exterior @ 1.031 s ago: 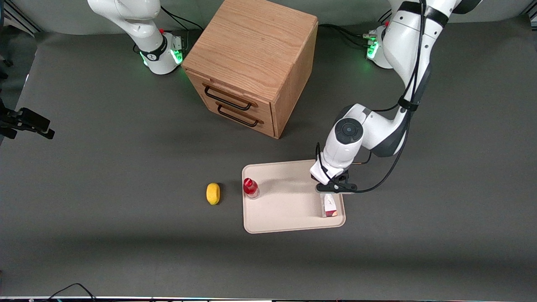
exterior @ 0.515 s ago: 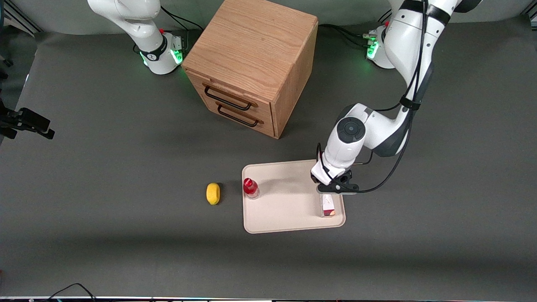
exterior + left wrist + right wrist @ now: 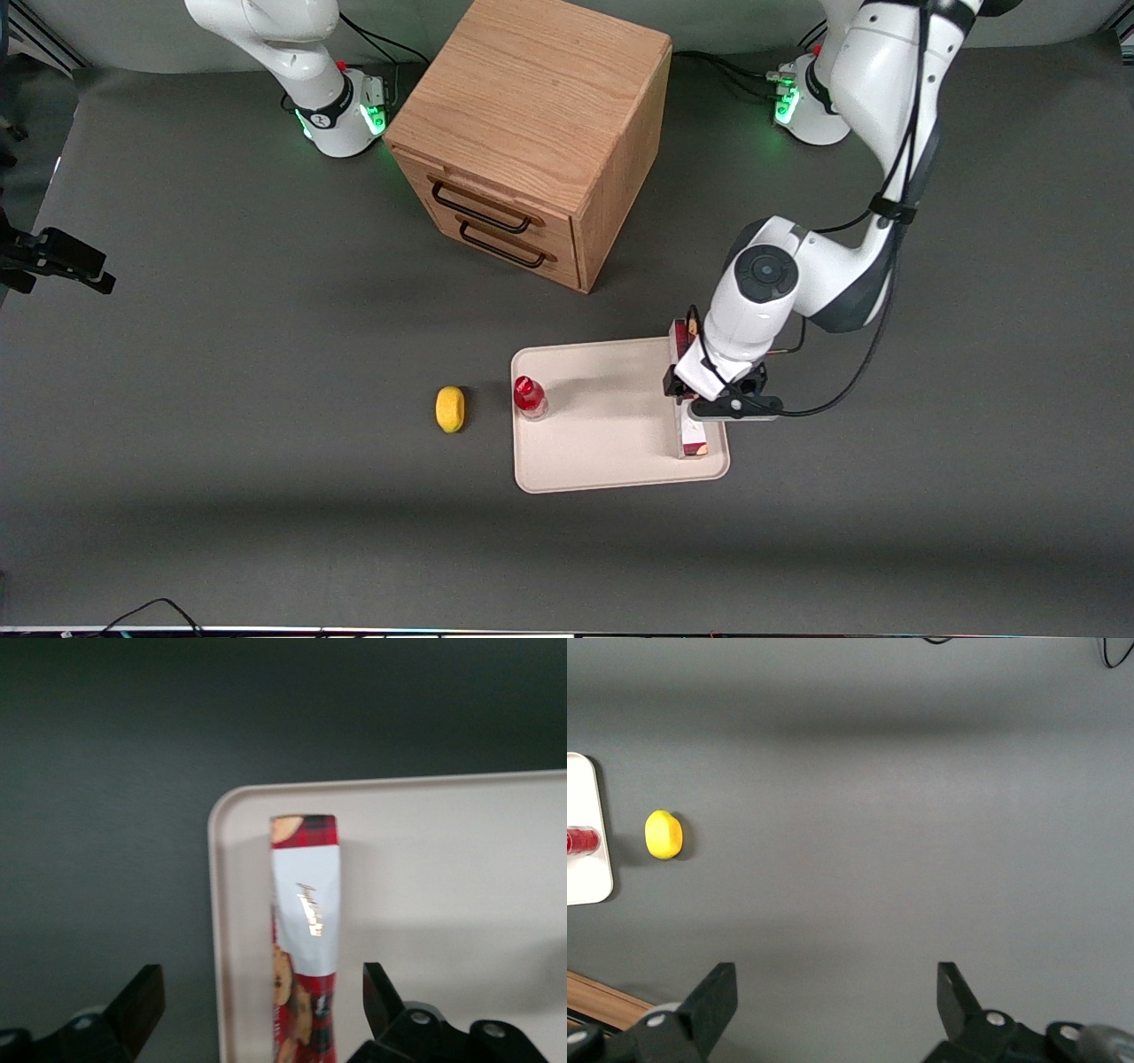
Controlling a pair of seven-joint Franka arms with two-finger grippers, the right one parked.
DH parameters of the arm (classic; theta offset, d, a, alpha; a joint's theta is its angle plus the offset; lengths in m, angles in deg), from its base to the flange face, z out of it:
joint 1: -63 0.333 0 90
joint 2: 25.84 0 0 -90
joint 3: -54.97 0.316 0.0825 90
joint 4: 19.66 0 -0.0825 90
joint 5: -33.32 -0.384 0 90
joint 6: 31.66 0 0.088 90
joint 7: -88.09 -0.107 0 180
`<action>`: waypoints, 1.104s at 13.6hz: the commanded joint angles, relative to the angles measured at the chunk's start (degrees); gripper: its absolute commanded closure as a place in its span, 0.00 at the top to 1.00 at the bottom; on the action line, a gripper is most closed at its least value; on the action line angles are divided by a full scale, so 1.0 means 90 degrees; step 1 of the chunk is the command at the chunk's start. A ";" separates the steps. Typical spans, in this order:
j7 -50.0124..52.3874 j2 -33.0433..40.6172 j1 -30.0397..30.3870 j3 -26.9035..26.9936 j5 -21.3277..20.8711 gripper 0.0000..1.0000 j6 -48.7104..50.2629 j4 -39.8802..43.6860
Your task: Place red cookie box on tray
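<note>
Since a second ago, the gripper (image 3: 714,396) has lifted away toward the working arm's end, fingers spread wide and holding nothing. It lets go because the red cookie box (image 3: 688,416) now lies inside the tray (image 3: 602,443), on its thin edge along the rim at the working arm's end.

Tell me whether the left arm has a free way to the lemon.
Probably yes: the open end effector is above the cookie box on the tray; only the bottle stands before the lemon.
</note>
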State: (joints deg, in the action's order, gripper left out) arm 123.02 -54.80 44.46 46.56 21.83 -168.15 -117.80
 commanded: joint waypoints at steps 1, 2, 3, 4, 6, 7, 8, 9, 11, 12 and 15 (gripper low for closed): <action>-0.0723 0.0813 0.0155 -0.0013 0.0278 1.00 0.1584 0.0297; -0.0939 0.1096 0.0291 -0.0003 0.0580 1.00 0.2151 0.0366; -0.1338 0.1428 0.0485 -0.0003 0.0728 1.00 0.2650 0.0405; -0.1835 0.1769 0.0632 0.0016 0.0768 1.00 0.3148 0.0444; -0.2617 0.2259 0.0867 0.0404 0.0788 1.00 0.4037 0.0610; -0.3143 0.2445 0.0868 0.0697 0.0788 1.00 0.4390 0.0678; -0.3574 0.2621 0.0868 0.0971 0.0788 1.00 0.4645 0.0698; -0.3887 0.2748 0.0878 0.1244 0.0788 1.00 0.4753 0.0689; -0.4532 0.2895 0.0888 0.1820 0.0769 1.00 0.4784 0.0621; -0.4719 0.2915 0.0975 0.1997 0.0788 1.00 0.4774 0.0582; -0.4721 0.2906 0.1307 0.2057 0.0885 1.00 0.4648 0.0571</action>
State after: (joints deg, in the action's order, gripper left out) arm 81.23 -29.13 55.36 65.15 28.48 -125.72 -111.91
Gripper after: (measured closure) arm 0.000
